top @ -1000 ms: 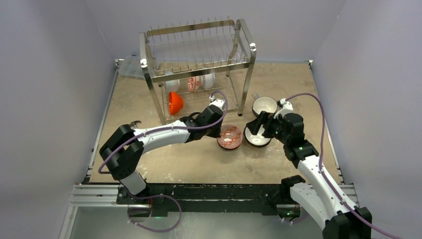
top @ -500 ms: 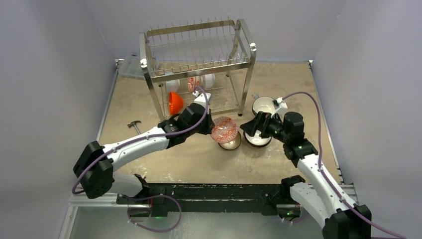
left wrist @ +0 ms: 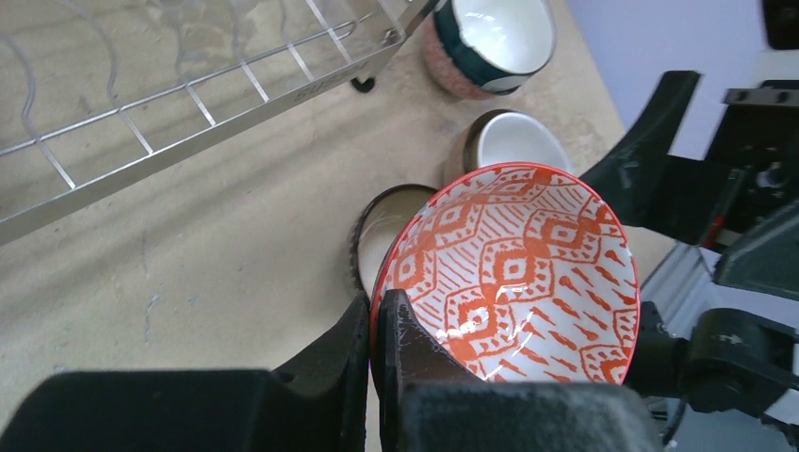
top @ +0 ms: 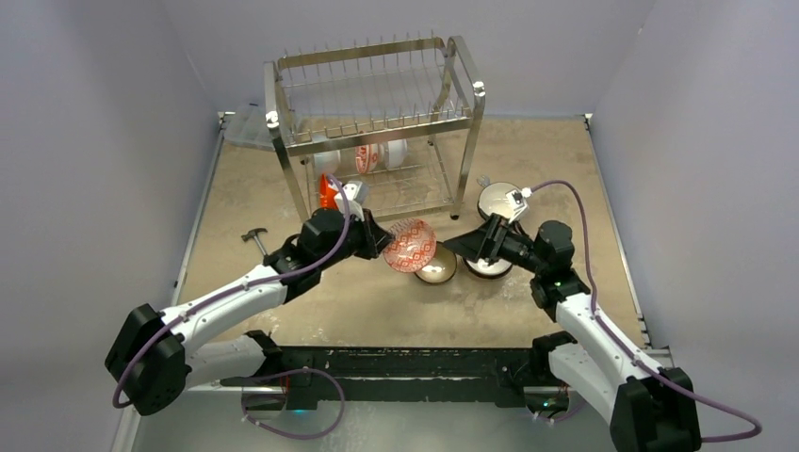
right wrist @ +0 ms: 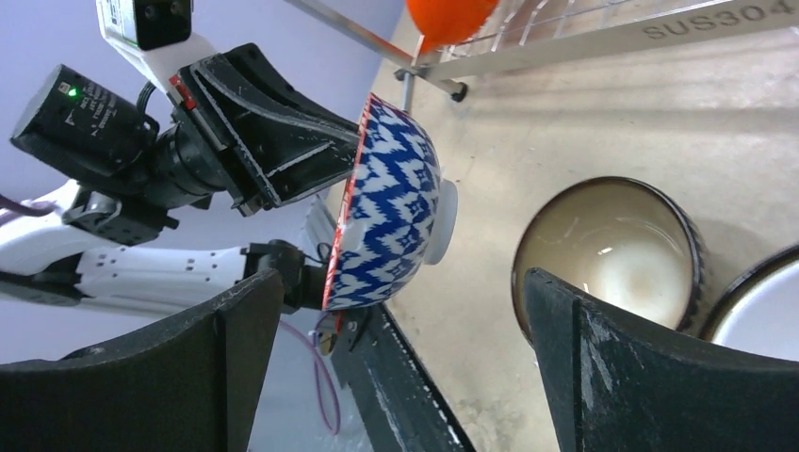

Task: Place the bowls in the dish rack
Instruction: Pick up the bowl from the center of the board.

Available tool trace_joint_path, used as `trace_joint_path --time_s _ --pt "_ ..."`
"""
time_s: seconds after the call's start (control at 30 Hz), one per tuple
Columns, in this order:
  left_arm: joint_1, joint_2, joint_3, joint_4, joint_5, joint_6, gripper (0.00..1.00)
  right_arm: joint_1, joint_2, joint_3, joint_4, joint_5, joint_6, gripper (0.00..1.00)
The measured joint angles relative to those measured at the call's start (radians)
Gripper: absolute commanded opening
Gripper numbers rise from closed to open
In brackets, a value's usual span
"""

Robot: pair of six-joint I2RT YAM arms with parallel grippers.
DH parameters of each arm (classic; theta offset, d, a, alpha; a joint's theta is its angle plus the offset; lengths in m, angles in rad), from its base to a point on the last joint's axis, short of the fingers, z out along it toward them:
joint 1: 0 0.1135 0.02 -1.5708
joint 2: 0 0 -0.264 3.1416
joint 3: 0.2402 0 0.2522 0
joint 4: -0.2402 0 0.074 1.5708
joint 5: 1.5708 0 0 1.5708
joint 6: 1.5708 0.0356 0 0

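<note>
Tan tabletop (top: 396, 306), pale walls on 3 sides. The dish rack (top: 377, 118) stands at the far middle on 2 tiers. Its lower tier already carries an orange bowl (top: 326, 194) set on edge, with a few pale and red-printed bowls behind it (hard to separate through the wires). The left claw (left wrist: 382, 325) is pinched tight on the rim of a red-patterned bowl (left wrist: 513, 273) whose outside is blue and white. That bowl is lifted off the table, tipped nearly onto its edge, just in front of the rack's lower tier. The rim grip and the tilt look chosen so it can slot upright between the wires like the orange one. 3 bowls sit loose on the table to the right of the rack: a brown-rimmed bowl (top: 436, 267) below the lifted one, a white bowl (top: 490, 268) touching it, and a teal-rimmed bowl (top: 497, 199) further back. The right claw (top: 471, 241) is spread wide and holds nothing. It is held well above the table, pointing at the lifted bowl, probably lined up to take hold of it.
</note>
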Motion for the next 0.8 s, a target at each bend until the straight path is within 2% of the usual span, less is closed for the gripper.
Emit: trace_joint_path --time_s 0.17,0.5,0.8 --pt "0.000 -0.044 -0.018 0.079 0.034 0.000 0.00 0.032 0.032 -0.004 0.107 -0.039 0.058 0.99" --pt "0.000 -0.055 -0.029 0.132 0.077 0.000 0.00 0.194 0.196 -0.017 0.335 -0.056 0.179 0.99" --pt "0.001 -0.055 -0.029 0.153 0.105 0.000 0.00 0.199 0.272 -0.030 0.574 -0.055 0.307 0.84"
